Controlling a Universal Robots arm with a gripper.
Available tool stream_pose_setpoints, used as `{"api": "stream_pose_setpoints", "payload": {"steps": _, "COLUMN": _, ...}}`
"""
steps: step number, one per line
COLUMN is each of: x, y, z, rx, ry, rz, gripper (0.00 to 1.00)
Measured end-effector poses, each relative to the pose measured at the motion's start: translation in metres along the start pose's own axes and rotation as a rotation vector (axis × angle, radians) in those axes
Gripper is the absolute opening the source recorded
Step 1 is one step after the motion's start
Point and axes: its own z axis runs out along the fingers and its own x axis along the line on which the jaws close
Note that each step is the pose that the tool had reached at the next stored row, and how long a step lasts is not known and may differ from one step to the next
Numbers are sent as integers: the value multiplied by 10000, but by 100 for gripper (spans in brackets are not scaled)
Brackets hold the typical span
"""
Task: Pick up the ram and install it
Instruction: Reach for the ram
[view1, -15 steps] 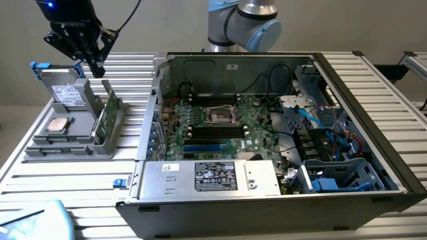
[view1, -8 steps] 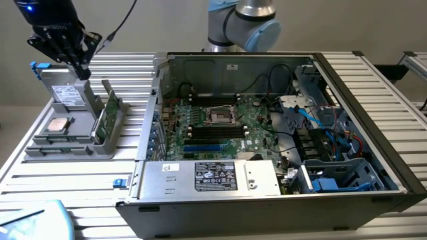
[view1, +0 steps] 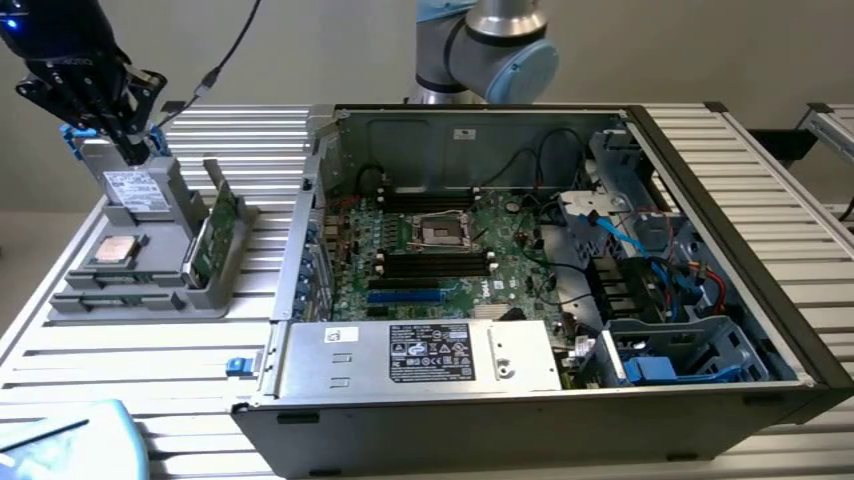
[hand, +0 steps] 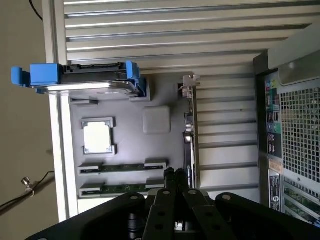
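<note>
The ram (hand: 122, 168) lies in the tray (hand: 125, 145) — beside the computer case (view1: 534, 425).

PLACE: robotics lab bench | SHOWN BY: industrial robot arm (view1: 487, 45) standing behind an open computer case (view1: 534, 430) | bare motherboard (view1: 454, 270) inside | slatted aluminium table (view1: 134, 360) | grey fixture tray (view1: 134, 308) of loose computer parts

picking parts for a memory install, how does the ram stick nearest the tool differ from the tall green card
The ram stick is narrow and sits low in the grey tray; the green card is wider and stands upright above the tray's edge. Both are green circuit boards held by that tray.
</note>
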Motion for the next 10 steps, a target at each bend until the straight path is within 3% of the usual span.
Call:
{"api": "stream_pose_setpoints", "payload": {"steps": 5, "x": 228, "y": -17, "z": 7, "rx": -63, "ry": 4, "rz": 1, "gripper": 11}}
{"api": "stream_pose_setpoints", "payload": {"steps": 10, "x": 454, "y": -33, "z": 8, "rx": -161, "ry": 11, "rz": 2, "gripper": 11}}
